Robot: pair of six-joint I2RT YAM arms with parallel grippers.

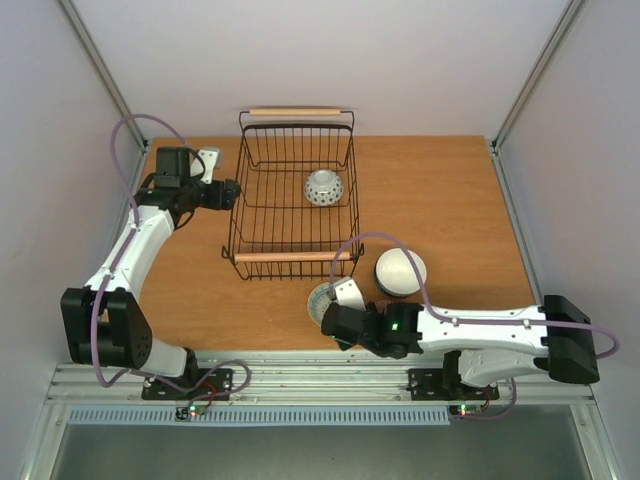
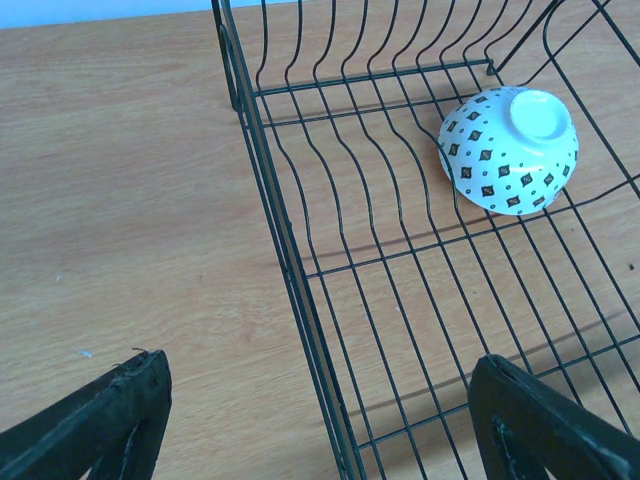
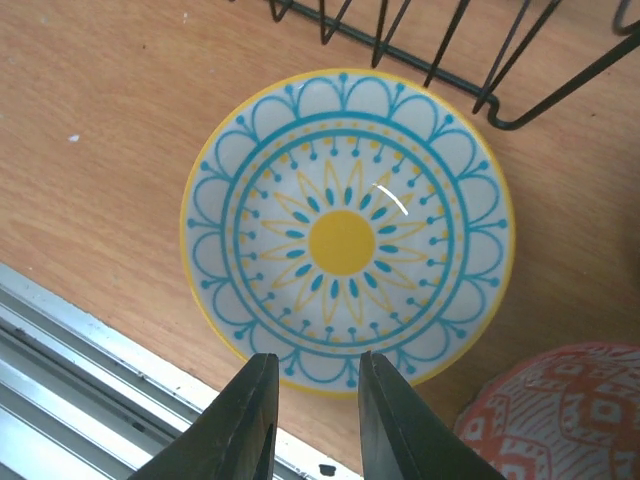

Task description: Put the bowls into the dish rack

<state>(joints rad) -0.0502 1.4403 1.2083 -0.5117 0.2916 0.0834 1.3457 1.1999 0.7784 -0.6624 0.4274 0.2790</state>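
Observation:
The black wire dish rack point(image 1: 262, 222) with two wooden handles stands at the table's middle back. One white bowl with dark dots point(image 1: 324, 186) lies upside down inside it, also seen in the left wrist view point(image 2: 508, 150). My left gripper point(image 1: 232, 192) is wide open and empty, its jaws straddling the rack's left wall point(image 2: 300, 300). A yellow-and-teal bowl point(image 3: 345, 230) sits upright on the table just in front of the rack point(image 1: 318, 297). My right gripper point(image 3: 315, 365) hovers over its near rim, narrowly open and holding nothing. A red-patterned bowl point(image 3: 560, 410) lies to its right point(image 1: 400, 272).
The metal rail point(image 3: 90, 390) at the table's near edge lies just on the near side of the right gripper. The rack's front corner wires point(image 3: 520, 90) are just beyond the yellow-and-teal bowl. White walls enclose the table on three sides.

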